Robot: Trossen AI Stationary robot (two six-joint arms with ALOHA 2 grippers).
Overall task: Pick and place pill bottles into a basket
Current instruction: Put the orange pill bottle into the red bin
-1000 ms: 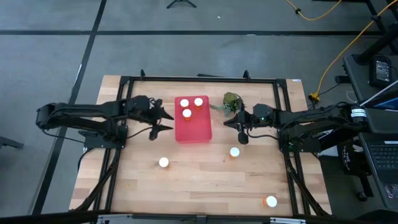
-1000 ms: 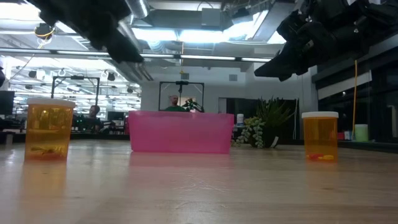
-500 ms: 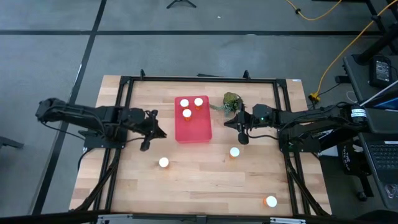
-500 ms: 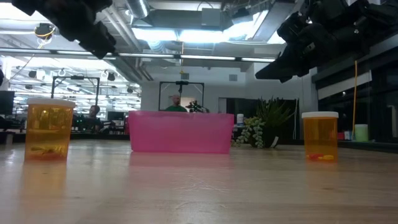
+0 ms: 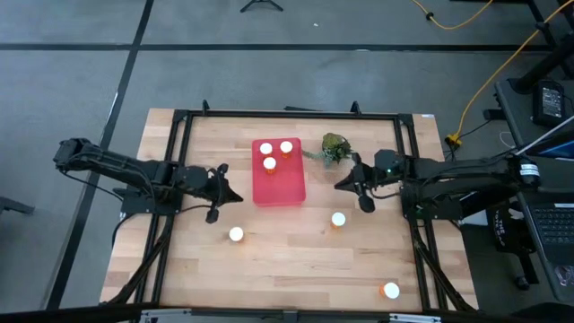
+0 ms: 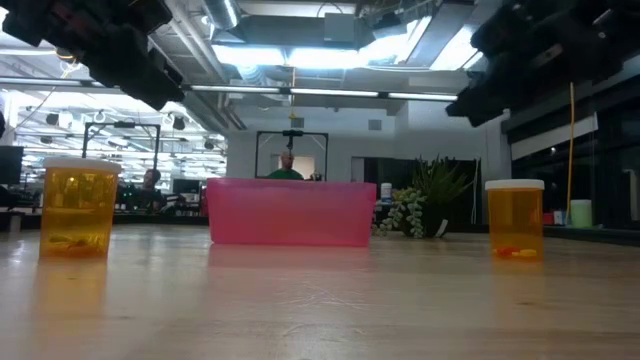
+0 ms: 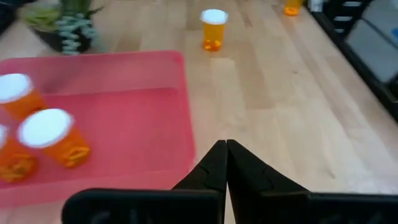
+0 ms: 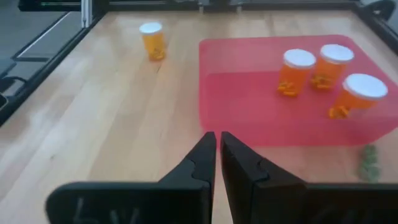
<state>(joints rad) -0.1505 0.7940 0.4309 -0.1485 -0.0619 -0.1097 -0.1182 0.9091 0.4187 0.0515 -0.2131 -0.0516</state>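
Observation:
The red-pink basket (image 5: 279, 182) lies at mid-table. Three orange pill bottles with white caps stand inside at its far end (image 5: 266, 149) (image 5: 286, 146) (image 5: 270, 163). Three more bottles stand on the wood: one near left (image 5: 236, 234), one right of centre (image 5: 338, 219), one at the near right (image 5: 391, 290). My left gripper (image 5: 235, 196) hangs shut above the table, just left of the basket's near end (image 7: 225, 146). My right gripper (image 5: 340, 185) hangs shut to the right of the basket (image 8: 217, 137). Neither holds anything.
A small green plant (image 5: 334, 146) stands beside the basket's far right corner, close to my right gripper. A black frame (image 5: 287, 114) runs round the table's far and side edges. Bare wood lies along the near half between the loose bottles.
My left gripper has shut with nothing in it and has drawn back from beside the basket toward the table's left and near edges, sinking a little. My right gripper has pulled back slightly toward the table's right edge. The bottles and the basket have kept still.

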